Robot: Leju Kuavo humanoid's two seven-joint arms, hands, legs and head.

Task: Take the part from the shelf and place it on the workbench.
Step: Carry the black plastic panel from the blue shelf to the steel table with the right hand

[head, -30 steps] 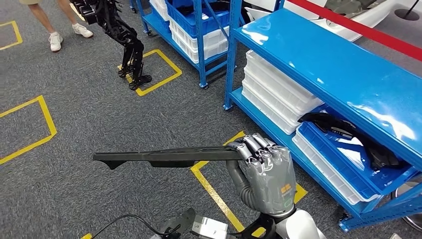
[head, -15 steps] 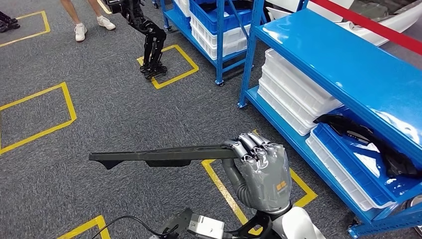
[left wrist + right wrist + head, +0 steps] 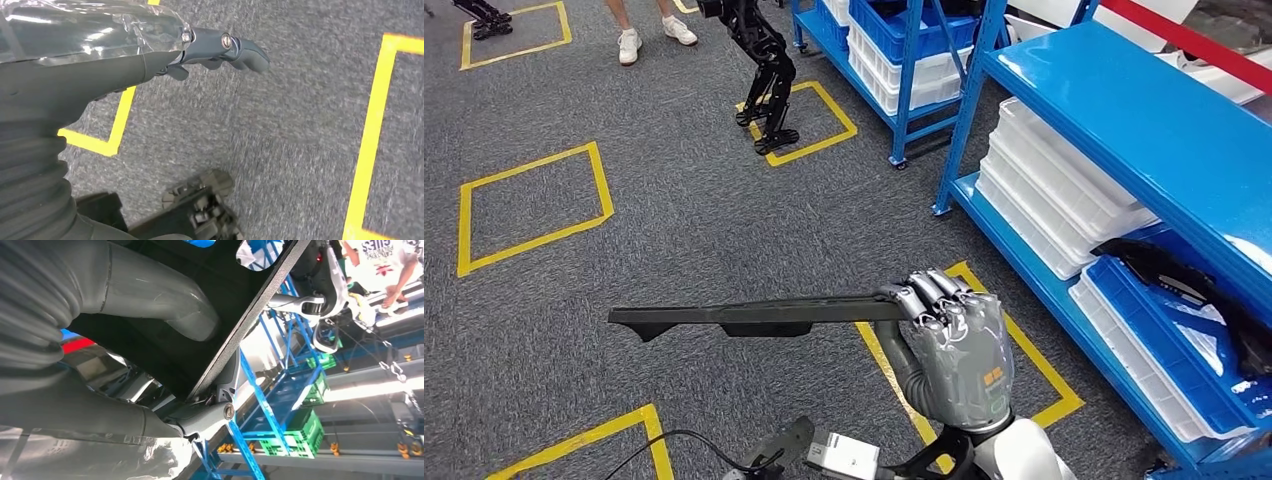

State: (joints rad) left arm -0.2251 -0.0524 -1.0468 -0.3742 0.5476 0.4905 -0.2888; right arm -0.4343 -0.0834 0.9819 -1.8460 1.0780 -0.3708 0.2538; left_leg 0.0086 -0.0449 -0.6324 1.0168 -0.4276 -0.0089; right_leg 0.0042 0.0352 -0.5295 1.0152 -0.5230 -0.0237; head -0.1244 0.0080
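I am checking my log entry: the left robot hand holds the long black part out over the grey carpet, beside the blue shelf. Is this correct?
Not quite: it is the right robot hand that grips the long black part, as the head view shows. The rest holds: the part is held over the grey carpet, beside the blue shelf.

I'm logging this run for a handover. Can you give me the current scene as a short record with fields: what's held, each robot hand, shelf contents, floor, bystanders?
held: long black part, roughly level, reaching toward the robot's left
right robot hand: grips the part at one end
left robot hand: holds nothing, hangs over the carpet
shelf: blue, on the robot's right; white bins and a blue bin with another black part on the lower level
floor: grey carpet with yellow tape squares
bystanders: person's legs; a black robot's legs
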